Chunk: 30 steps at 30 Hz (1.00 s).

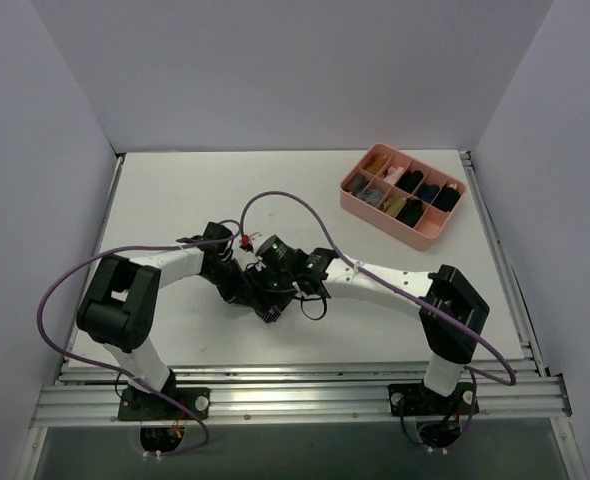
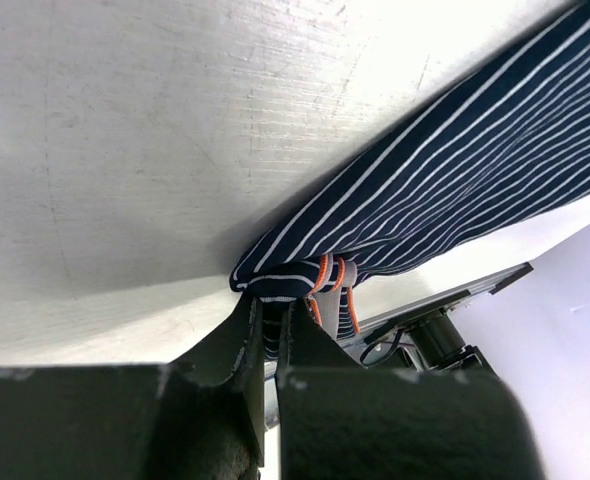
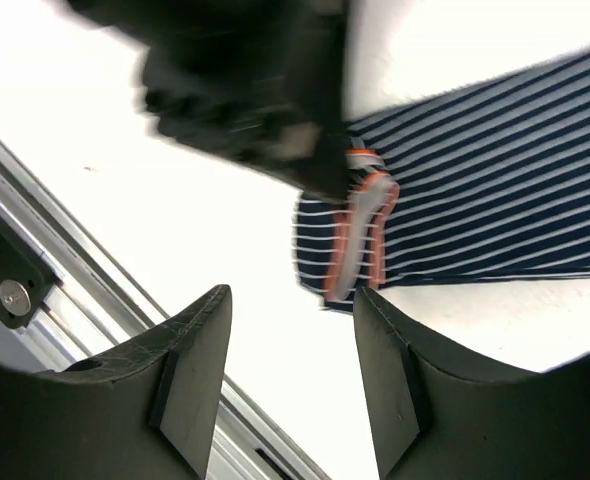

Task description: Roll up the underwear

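The underwear point(image 2: 455, 190) is navy cloth with thin white stripes and an orange-red waistband edge, lying on the white table. My left gripper point(image 2: 272, 310) is shut on its folded corner by the waistband. In the right wrist view the underwear point(image 3: 495, 190) lies ahead and to the right. My right gripper point(image 3: 290, 320) is open and empty just short of its waistband corner, with the left gripper point(image 3: 265, 90) blurred above it. In the top view both grippers, left point(image 1: 245, 290) and right point(image 1: 273, 300), meet at the table's middle and hide most of the cloth.
A pink divided tray point(image 1: 390, 222) with small dark rolled bundles stands at the back right. An aluminium rail point(image 1: 295, 395) runs along the table's near edge and also shows in the right wrist view point(image 3: 35, 260). A purple cable point(image 1: 285, 200) loops over the arms.
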{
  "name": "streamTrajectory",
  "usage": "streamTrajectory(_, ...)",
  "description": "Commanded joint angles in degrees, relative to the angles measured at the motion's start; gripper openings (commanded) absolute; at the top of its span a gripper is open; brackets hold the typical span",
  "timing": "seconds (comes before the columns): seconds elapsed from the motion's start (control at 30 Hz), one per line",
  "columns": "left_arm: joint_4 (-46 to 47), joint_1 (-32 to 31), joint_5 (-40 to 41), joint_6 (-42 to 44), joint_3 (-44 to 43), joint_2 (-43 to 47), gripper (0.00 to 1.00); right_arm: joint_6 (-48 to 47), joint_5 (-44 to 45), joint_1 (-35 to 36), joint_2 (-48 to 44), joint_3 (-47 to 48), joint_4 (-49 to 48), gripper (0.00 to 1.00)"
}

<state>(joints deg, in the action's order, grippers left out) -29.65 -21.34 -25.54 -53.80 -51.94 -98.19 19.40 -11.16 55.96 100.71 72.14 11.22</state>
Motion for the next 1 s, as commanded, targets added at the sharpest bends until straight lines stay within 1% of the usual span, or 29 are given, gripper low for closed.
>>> streamTrajectory(0.0,-7.69,-0.37,4.36,1.42,-1.93,-2.7,0.02,-1.38,14.13,2.74,-3.14,-2.18,-2.78,0.48)
streamTrajectory(0.03,-8.23,-0.37,4.27,1.42,-2.72,-3.14,0.02,-2.42,16.41,3.36,-3.23,-2.18,-2.96,0.48)
streamTrajectory(0.17,-10.16,-0.37,3.31,1.51,-4.83,-5.6,0.02,-5.67,20.55,5.99,-2.36,-2.35,-4.63,0.49)
streamTrajectory(0.3,-12.44,-0.45,2.86,1.94,-6.68,-7.27,0.02,-8.41,23.45,9.77,-1.04,-3.4,-6.56,0.49)
streamTrajectory(0.43,-13.68,-0.45,3.04,2.03,-7.56,-8.07,0.02,-9.73,24.69,11.62,0.1,-4.99,-8.85,0.49)
streamTrajectory(0.6,-14.91,-0.45,3.57,2.03,-7.56,-8.59,0.02,-10.52,25.13,13.03,2.99,-4.9,-10.61,0.49)
streamTrajectory(0.87,-16.67,-0.45,4.01,2.3,-8.26,-9.03,0.02,-10.7,31.89,14.17,8.44,-5.34,-10.61,0.49)
streamTrajectory(0.97,-17.37,-0.45,4.18,2.38,-8.79,-9.38,0.02,-11.13,33.56,14.17,9.51,-5.69,-12.45,0.48)
